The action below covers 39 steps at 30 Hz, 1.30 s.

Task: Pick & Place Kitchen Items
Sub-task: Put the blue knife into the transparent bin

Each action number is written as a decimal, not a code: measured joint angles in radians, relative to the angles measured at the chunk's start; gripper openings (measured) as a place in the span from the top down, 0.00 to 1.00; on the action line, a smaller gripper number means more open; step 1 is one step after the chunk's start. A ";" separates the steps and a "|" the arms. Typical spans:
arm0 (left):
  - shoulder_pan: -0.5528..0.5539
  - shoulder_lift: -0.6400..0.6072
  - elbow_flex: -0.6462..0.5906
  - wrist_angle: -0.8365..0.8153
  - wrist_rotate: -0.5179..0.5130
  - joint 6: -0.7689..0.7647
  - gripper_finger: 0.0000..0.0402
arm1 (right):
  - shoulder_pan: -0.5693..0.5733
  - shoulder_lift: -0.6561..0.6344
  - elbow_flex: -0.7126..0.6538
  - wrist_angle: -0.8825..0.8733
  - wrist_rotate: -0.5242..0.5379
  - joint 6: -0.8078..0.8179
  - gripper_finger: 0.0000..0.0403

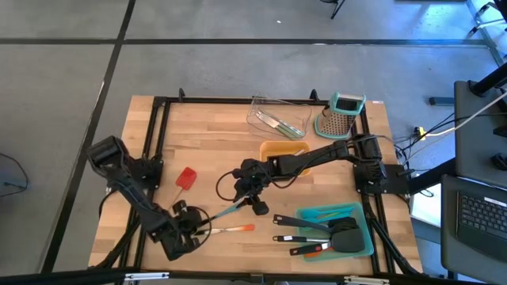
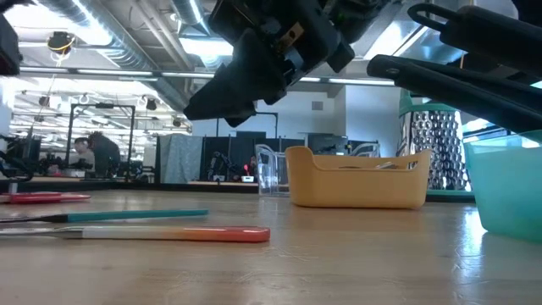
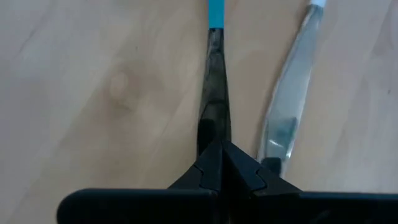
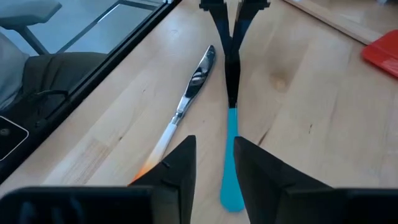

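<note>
The left gripper (image 1: 192, 222) is clenched on the dark end of the teal tool (image 1: 230, 210), low at the table (image 1: 206, 142); its fingers (image 3: 214, 165) meet around that thin black shaft. The tool lies flat, its teal handle running away from the left gripper to reach under the right gripper (image 1: 255, 198). The right gripper hangs just above the teal tip with its fingers (image 4: 177, 168) parted and gripping nothing, the handle (image 4: 231, 158) showing in the gap between them. Just beside the left gripper, alongside the teal tool, lies the orange knife (image 1: 230, 229), its steel blade (image 3: 289, 106) near the left fingers and not touching them. Farther off from the left gripper lies the red spatula (image 1: 186, 178).
</note>
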 joint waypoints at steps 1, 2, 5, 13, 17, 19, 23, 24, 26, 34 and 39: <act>0.005 0.008 0.001 0.002 0.004 0.000 1.00 | 0.000 0.000 0.000 0.000 0.000 0.000 0.73; 0.011 0.016 0.003 0.005 0.010 0.000 1.00 | 0.000 0.000 0.000 -0.001 0.000 0.000 0.73; 0.024 0.030 -0.003 0.018 0.006 0.006 1.00 | -0.002 0.000 0.000 -0.019 0.000 -0.004 0.73; 0.109 0.011 -0.060 0.081 0.014 0.136 1.00 | -0.016 0.000 0.000 -0.132 0.081 -0.073 0.73; 0.184 0.011 -0.063 0.082 0.020 0.277 1.00 | -0.024 0.000 0.000 -0.168 0.124 -0.108 0.73; 0.225 0.011 -0.063 0.094 0.036 0.351 1.00 | -0.026 0.000 0.000 -0.185 0.155 -0.123 0.73; 0.287 0.010 -0.063 0.125 0.082 0.491 1.00 | -0.026 0.000 0.000 -0.247 0.180 -0.175 0.72; 0.299 0.010 -0.063 0.127 0.100 0.520 1.00 | -0.026 0.000 0.000 -0.264 0.180 -0.185 0.71; 0.321 0.007 -0.063 0.131 0.135 0.571 1.00 | -0.028 0.000 0.000 -0.299 0.180 -0.192 0.68; 0.371 -0.044 -0.070 0.121 0.228 0.701 1.00 | -0.039 0.062 0.000 -0.257 0.290 -0.183 0.51; 0.388 -0.058 -0.106 0.164 0.253 0.713 1.00 | -0.038 0.094 0.002 -0.248 0.288 -0.170 0.45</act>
